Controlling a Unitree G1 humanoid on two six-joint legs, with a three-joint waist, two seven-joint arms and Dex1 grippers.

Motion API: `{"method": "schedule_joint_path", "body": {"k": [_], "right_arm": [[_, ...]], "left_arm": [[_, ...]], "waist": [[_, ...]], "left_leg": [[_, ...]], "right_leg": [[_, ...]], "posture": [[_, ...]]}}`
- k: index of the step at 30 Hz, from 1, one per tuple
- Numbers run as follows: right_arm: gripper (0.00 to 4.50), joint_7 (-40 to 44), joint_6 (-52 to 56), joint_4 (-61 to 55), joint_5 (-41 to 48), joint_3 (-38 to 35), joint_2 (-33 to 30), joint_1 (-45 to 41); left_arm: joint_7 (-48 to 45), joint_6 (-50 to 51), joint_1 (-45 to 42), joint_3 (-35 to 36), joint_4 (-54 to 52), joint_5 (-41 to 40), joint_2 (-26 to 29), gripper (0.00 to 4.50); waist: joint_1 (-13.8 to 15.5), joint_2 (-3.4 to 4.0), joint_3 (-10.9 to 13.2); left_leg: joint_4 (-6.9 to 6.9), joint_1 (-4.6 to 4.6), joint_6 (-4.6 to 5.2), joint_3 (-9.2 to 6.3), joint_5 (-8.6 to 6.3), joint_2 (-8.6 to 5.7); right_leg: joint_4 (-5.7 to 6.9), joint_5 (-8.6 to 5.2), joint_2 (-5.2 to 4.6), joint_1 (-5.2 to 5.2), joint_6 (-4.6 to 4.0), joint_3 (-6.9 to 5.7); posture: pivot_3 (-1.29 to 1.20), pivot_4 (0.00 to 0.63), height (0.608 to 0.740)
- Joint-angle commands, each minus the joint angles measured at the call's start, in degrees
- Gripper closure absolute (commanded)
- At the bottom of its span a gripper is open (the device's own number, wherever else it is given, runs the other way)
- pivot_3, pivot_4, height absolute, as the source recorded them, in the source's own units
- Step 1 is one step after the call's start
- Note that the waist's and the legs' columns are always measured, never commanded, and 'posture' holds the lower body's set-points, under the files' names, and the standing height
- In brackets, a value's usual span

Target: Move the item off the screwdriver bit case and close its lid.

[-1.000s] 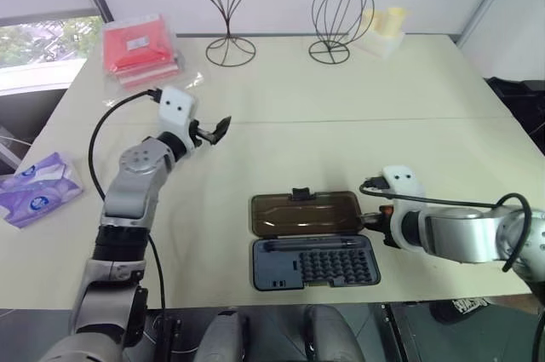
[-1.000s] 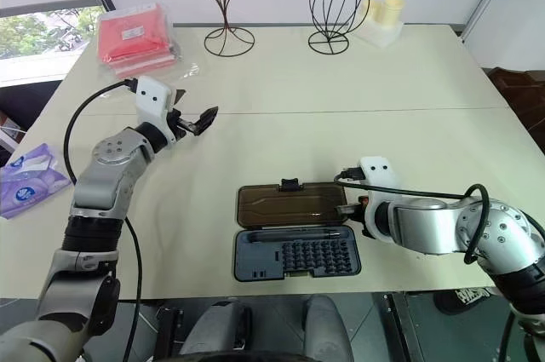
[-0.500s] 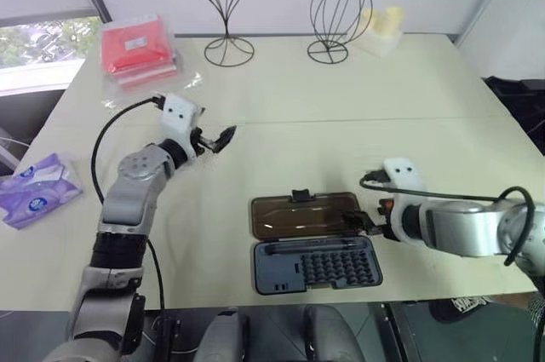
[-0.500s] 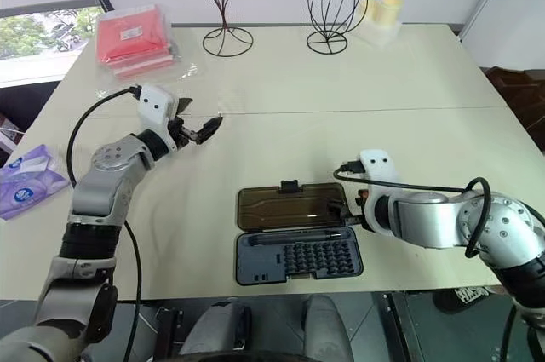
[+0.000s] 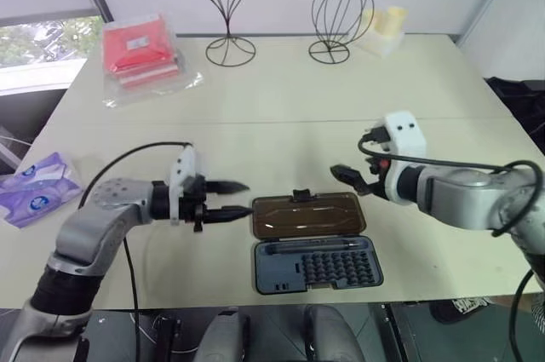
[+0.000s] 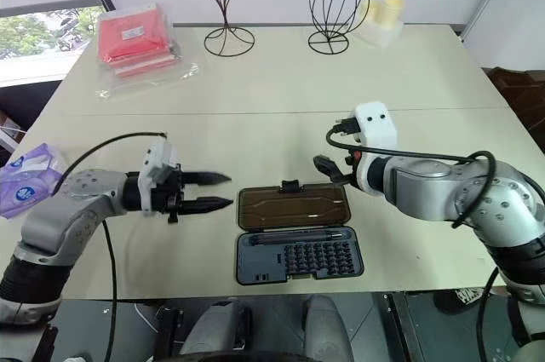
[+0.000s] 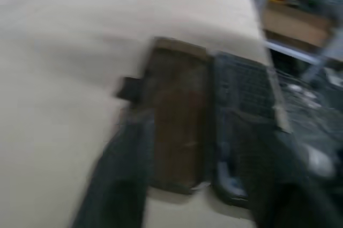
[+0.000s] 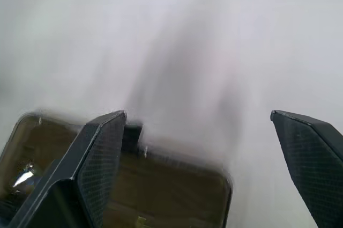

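At the table's far left edge lies the tissue pack [image 5: 38, 188], well apart from the case, its long axis slanting. The left gripper [image 6: 211, 191] points level toward the case's left end, its fingers apart with nothing between them. The screwdriver bit case [image 5: 317, 265] lies open near the front edge, long axis running left to right; its lid [image 5: 306, 215] lies flat behind the tray, latch tab pointing away. The right gripper [image 5: 349, 180] hovers well above the lid's right rear corner, fingers spread wide, empty.
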Motion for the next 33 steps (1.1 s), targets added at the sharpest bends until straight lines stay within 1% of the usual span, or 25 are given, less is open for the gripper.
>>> {"method": "schedule_joint_path", "body": {"k": [1,2,5,9,12,15,17,19,22,25,29,33], "right_arm": [[0.0,8.99,-1.09,-2.03,-8.99,-1.42,0.49,1.58],[0.0,12.31,-0.81,-2.29,-11.6,-0.74,0.12,2.1],[0.0,20.12,-0.6,-3.21,-19.21,0.95,-0.46,3.4],[0.0,28.33,-0.78,-2.87,-26.76,1.66,0.22,4.73],[0.0,34.12,-1.31,-1.4,-32.37,2.2,0.4,4.41],[0.0,39.76,-1.69,0.09,-38.19,3.51,0.67,2.66],[0.0,44.89,-2.62,1.51,-43.08,5.89,0.18,0.17],[0.0,50.39,-3.51,3.1,-46.14,7.54,0.27,-2.3],[0.0,59.17,-6.61,6.33,-51.36,10.18,0.17,-5.84],[0.0,65.8,-8.8,10.57,-55.19,11.58,0.86,-7.68],[0.0,73.47,-12.52,16.24,-60.26,13.61,2.87,-8.43],[0.0,77.9,-17.13,22.14,-66.39,15.87,5.23,-8.35]], "left_arm": [[-4.91,-2.43,0.73,-2.86,-2.77,-0.72,0.68,4.31],[-5.93,-3.4,0.74,-3.99,-2.68,0.02,0.56,4.41],[-8.0,-6.47,0.86,-7.02,-1.67,2.3,0.01,4.41],[-10.17,-11.61,1.66,-11.44,1.3,6.44,-0.77,4.41],[-9.9,-15.24,2.31,-13.69,4.46,9.58,-2.23,4.41],[-10.21,-19.25,2.83,-14.81,7.62,12.23,-3.09,4.41],[-9.98,-21.92,3.36,-15.51,10.08,14.04,-3.82,4.41],[-9.16,-24.26,3.63,-15.94,12.42,15.71,-4.68,4.41],[-8.23,-26.34,3.67,-16.07,14.79,17.05,-5.76,4.41],[-7.42,-27.38,3.61,-16.19,16.19,17.62,-6.52,4.41],[-6.41,-28.21,4.19,-16.38,16.83,18.22,-7.07,4.41],[-5.51,-28.3,4.69,-16.36,16.4,18.37,-7.24,4.41]], "waist": [[0.04,0.0,0.0],[0.09,0.0,0.0],[0.04,0.01,0.01],[0.02,0.01,0.0],[0.03,0.01,0.0],[0.02,0.01,0.01],[-0.06,0.03,0.01],[-0.06,0.04,0.0],[0.04,0.06,0.0],[0.19,0.07,-0.01],[0.16,0.09,-0.03],[0.08,0.11,-0.04]], "left_leg": [[0.0,0.01,0.01,0.0,0.0,0.0],[0.0,0.01,0.01,-0.01,-0.01,0.0],[0.0,0.0,0.02,0.02,-0.01,-0.02],[0.0,0.03,0.04,0.02,-0.02,-0.02],[0.0,0.03,0.04,0.03,-0.02,-0.04],[0.0,0.04,0.04,0.02,-0.02,-0.04],[0.0,0.05,0.04,0.02,-0.02,-0.04],[0.0,0.08,0.04,0.04,-0.02,-0.04],[0.0,0.09,0.04,0.03,-0.02,-0.04],[0.02,0.12,0.04,0.02,-0.02,-0.06],[0.03,0.19,0.04,0.03,-0.02,-0.08],[0.03,0.25,0.04,0.05,-0.02,-0.08]], "right_leg": [[0.01,0.0,0.0,0.0,0.0,0.0],[0.01,0.0,0.01,0.0,0.0,-0.01],[0.0,0.0,0.0,0.0,0.0,0.01],[0.01,0.0,0.02,0.0,0.0,0.01],[0.0,0.0,0.02,0.0,0.0,0.01],[0.01,0.0,0.02,0.0,0.0,0.0],[0.02,0.0,0.03,0.0,0.0,0.0],[0.02,0.0,0.03,0.0,0.0,0.01],[0.02,0.0,0.03,0.02,0.0,0.01],[0.02,0.0,0.02,0.08,0.0,0.0],[0.02,0.0,-0.01,0.15,0.0,0.01],[0.08,0.0,0.0,0.16,0.0,0.01]], "posture": [[0.0,0.15,0.74],[0.0,0.15,0.74],[0.0,0.15,0.74],[0.0,0.15,0.74],[0.0,0.15,0.74],[0.0,0.15,0.74],[0.0,0.15,0.74],[0.0,0.15,0.74],[0.0,0.15,0.74],[0.0,0.15,0.74],[0.0,0.15,0.74],[0.0,0.15,0.74]]}}
